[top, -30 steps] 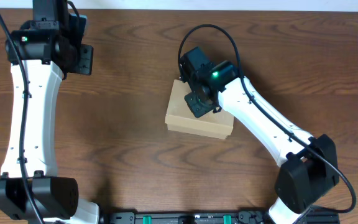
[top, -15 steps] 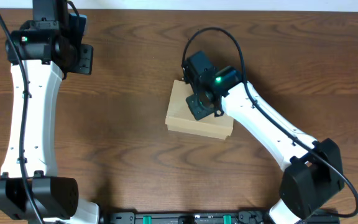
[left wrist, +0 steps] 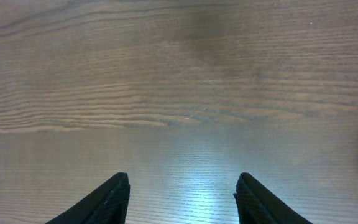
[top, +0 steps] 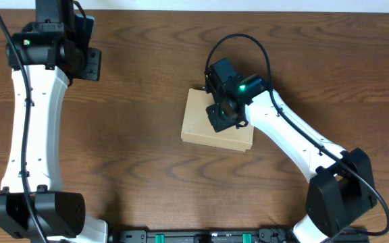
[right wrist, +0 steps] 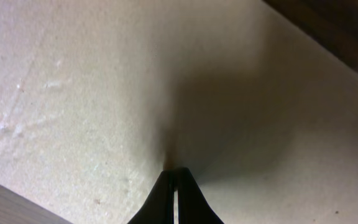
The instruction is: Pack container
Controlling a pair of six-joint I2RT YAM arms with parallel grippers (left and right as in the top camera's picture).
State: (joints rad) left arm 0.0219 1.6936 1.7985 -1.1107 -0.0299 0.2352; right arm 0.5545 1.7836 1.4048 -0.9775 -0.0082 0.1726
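While R gripper (right wrist: 174, 175), fingers pressed together, bears tip-down on container (top: 198, 128) lid at centre of table (top: 134, 88), prob. pressing it shut, L gripper (left wrist: 183, 190) hangs spread far left, out of the way.

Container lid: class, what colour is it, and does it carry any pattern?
The container is plain tan, with no pattern; the overhead view shows it best.

No text, label, brand, number or sign is legible in any of my views. The container (top: 198, 125) shows only plain tan cardboard on its lid, both from overhead and close up from my right wrist. The tabletop (top: 134, 101) shows only wood grain.
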